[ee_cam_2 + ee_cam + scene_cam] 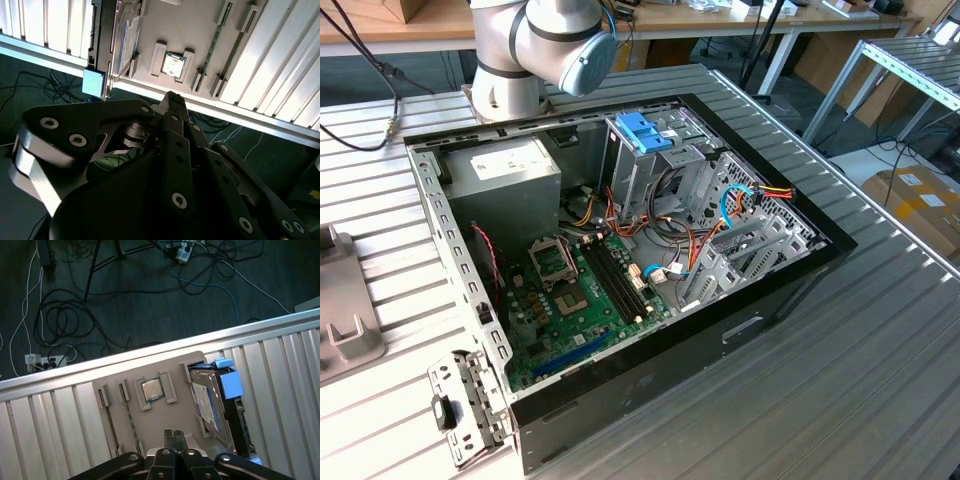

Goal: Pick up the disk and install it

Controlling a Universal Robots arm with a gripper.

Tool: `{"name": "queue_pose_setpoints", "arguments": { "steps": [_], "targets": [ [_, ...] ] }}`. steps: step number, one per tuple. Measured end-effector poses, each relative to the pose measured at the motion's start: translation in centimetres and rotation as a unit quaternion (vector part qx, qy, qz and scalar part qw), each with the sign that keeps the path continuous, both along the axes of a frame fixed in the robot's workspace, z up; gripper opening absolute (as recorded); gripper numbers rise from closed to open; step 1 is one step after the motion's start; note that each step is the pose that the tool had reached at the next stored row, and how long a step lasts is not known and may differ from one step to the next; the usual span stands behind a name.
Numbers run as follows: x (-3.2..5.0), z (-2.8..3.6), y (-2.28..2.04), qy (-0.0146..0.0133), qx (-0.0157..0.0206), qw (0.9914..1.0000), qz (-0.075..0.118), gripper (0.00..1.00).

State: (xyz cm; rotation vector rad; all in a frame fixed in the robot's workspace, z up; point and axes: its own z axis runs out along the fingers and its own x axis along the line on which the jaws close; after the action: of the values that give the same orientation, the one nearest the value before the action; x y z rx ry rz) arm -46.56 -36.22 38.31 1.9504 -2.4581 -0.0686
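**Spotter:** Where was the disk (207, 401) sitting?

**Me:** It was slotted in the grey tray (150, 426), just beside the processor chip (151, 390), near the worktop (50, 420) edge. I couldn't tell whether it stood upright or leaned.

**Spotter:** And your fingers?

**Me:** They were pressed together with nothing between them. My gripper (175, 434) hung above the tray, well apart from the disk and touching nothing.

**Spotter:** How did you rate the pick?

**Me:** I judged it was early days, only the approach. The fingers needed to part before any descent. I wanted them square across the metal body, not on the blue rails, so the disk couldn't twist in its slot.

**Spotter:** What was the arm's pose?

**Me:** The wrist pointed down over the tray, with cabled floor past the edge. In the exterior view, the arm (540, 45) rose beyond the open computer case (760, 300).
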Motion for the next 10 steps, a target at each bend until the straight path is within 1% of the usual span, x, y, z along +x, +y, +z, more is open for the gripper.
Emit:
{"name": "queue_pose_setpoints", "arguments": {
  "steps": [2, 10],
  "targets": [
    [0.00, 0.00, 0.00, 0.0000, 0.0000, 0.99996, 0.009, 0.11],
    [0.00, 0.00, -0.01, 0.0000, 0.0000, 0.99946, 0.033, 0.11]
  ]
}}
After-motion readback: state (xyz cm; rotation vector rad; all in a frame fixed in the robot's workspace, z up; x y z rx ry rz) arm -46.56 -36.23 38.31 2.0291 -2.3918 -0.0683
